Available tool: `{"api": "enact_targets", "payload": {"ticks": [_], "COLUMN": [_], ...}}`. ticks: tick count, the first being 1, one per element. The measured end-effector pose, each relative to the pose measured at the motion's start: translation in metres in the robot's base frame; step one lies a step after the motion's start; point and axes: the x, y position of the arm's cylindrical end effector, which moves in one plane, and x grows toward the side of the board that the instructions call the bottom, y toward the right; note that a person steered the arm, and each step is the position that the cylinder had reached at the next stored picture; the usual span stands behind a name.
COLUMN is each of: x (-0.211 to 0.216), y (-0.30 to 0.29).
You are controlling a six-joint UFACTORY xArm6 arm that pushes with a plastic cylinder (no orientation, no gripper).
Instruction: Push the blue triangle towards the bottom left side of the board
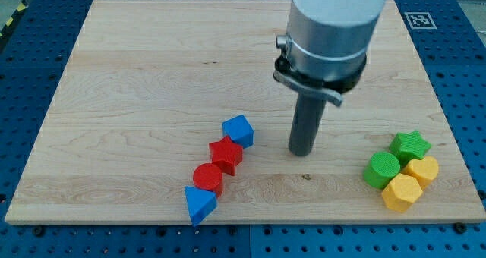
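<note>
The blue triangle lies near the board's bottom edge, left of centre, at the lower end of a slanted row of blocks. Above it to the right come a red cylinder, a red star-like block and a blue cube, each touching or nearly touching its neighbour. My tip rests on the board to the right of the blue cube, with a clear gap, well up and right of the blue triangle.
A cluster sits at the view's bottom right: a green star, a green cylinder and two yellow blocks. The wooden board ends just below the blue triangle. A marker tag lies at the top right.
</note>
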Motion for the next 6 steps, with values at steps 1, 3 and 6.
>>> {"api": "enact_targets", "payload": {"ticks": [1, 3, 6], "x": [0.037, 0.078, 0.077], "y": [-0.004, -0.036, -0.077]}}
